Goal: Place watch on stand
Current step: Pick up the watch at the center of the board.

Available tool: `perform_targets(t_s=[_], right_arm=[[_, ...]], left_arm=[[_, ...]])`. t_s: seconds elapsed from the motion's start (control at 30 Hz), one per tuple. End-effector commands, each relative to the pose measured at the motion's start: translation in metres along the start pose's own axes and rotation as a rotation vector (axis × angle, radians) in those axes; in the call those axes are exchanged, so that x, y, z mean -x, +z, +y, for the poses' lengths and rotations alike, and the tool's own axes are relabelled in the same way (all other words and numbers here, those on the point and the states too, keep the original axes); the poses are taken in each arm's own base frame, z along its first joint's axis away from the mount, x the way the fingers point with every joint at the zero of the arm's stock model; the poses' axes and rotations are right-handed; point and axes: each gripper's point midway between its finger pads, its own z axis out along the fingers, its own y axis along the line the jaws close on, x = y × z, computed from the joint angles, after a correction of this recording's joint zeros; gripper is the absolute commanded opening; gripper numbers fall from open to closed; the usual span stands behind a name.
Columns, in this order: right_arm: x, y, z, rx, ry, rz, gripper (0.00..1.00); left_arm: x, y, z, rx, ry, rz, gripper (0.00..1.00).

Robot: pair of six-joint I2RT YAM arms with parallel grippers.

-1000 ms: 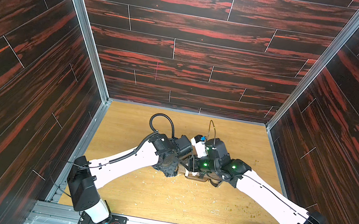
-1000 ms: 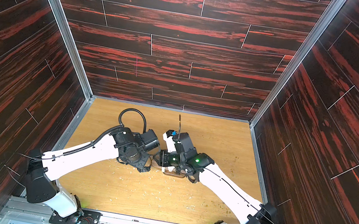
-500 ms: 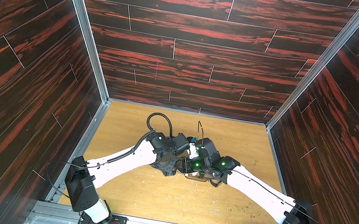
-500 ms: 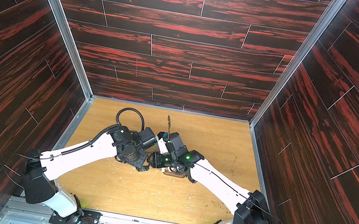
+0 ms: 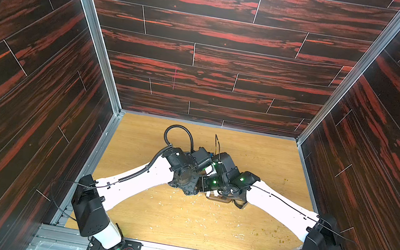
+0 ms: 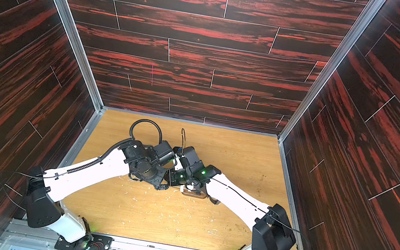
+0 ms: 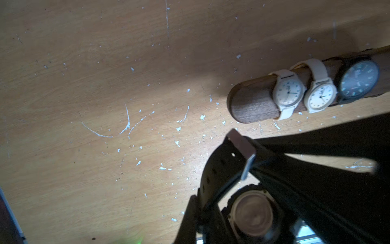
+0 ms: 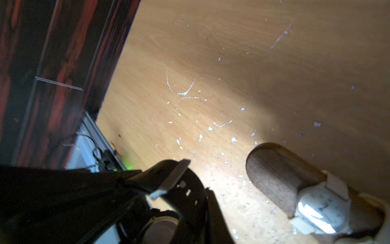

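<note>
Currently three watches (image 7: 320, 96) ring the stand (image 7: 251, 105); left gripper (image 7: 200, 209) and right gripper (image 8: 207, 211) each pinch the black watch (image 7: 215, 164).

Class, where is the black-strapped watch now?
Left wrist view: the black-strapped watch is off the stand, beside its bare rounded end, near the outermost cream watch.

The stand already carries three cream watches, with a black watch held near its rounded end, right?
No: the left wrist view shows two cream watches and one dark-faced watch on the stand. The black watch is held near its rounded end.
</note>
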Motion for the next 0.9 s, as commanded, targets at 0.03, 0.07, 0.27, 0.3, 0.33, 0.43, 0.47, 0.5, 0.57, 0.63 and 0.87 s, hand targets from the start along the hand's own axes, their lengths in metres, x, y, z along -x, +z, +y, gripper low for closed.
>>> perform_targets(t_s=[0.03,0.07,0.27,0.3,0.33,0.43,0.47,0.5,0.57,0.63,0.87], right_arm=[[0.001,0.004,0.006,0.023,-0.006,0.016,0.00],[0.000,0.005,0.008,0.033,-0.004,0.021,0.00],[0.005,0.001,0.017,0.126,0.021,0.026,0.00],[0.006,0.000,0.018,0.152,0.034,0.029,0.00],[0.007,-0.002,0.021,0.196,0.052,0.039,0.00],[0.012,-0.007,0.023,0.275,0.088,0.042,0.00],[0.014,-0.009,0.024,0.298,0.094,0.040,0.00],[0.015,-0.011,0.025,0.316,0.096,0.040,0.00],[0.018,-0.015,0.028,0.342,0.098,0.037,0.00],[0.020,-0.019,0.032,0.376,0.101,0.041,0.00],[0.027,-0.036,0.042,0.536,0.157,0.048,0.00]], left_arm=[[0.005,-0.021,0.004,-0.030,-0.010,-0.058,0.03],[0.006,-0.022,0.003,-0.041,-0.015,-0.067,0.06],[0.017,-0.049,0.000,-0.149,-0.062,-0.218,0.17],[0.022,-0.054,0.002,-0.159,-0.079,-0.269,0.19],[0.025,-0.061,0.003,-0.178,-0.092,-0.306,0.21],[0.026,-0.073,0.010,-0.212,-0.126,-0.368,0.24],[0.027,-0.077,0.011,-0.226,-0.136,-0.387,0.25],[0.027,-0.078,0.012,-0.237,-0.146,-0.399,0.26],[0.027,-0.080,0.011,-0.274,-0.166,-0.420,0.28],[0.026,-0.080,0.010,-0.306,-0.182,-0.430,0.28],[0.041,-0.091,-0.005,-0.509,-0.239,-0.509,0.32]])
